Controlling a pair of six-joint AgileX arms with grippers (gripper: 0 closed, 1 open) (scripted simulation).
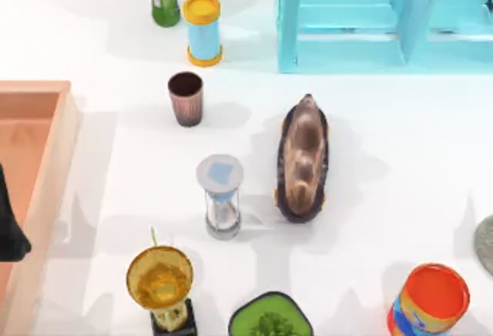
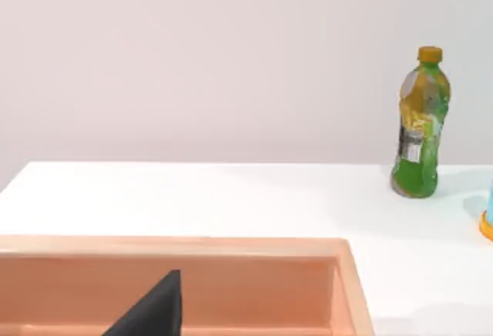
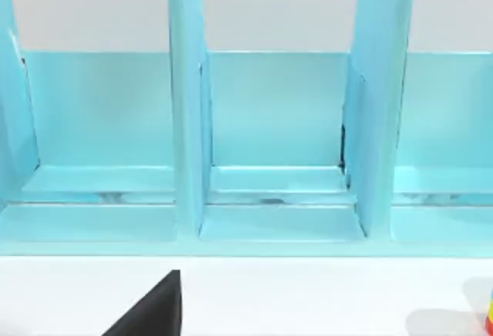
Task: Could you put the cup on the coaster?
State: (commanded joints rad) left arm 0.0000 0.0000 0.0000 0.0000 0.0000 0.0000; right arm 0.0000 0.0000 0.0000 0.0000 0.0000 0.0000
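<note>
Overhead first: cup (image 1: 186, 98) upright, left of centre toward the back, well apart from coaster (image 1: 485, 245) cut by the right table edge. Hourglass (image 1: 221, 196) and brown oblong ornament (image 1: 303, 159) crowded between them; likely knocked if carried low. Left arm (image 1: 9, 224) parked over wooden tray (image 1: 48, 189). Left wrist view: tray wall (image 2: 177, 247), green bottle (image 2: 420, 136), dark finger sliver (image 2: 154, 311); claw opening cannot be told, nothing seen held. Right wrist view: blue shelf unit (image 3: 269, 136); claw state likewise cannot be told.
</note>
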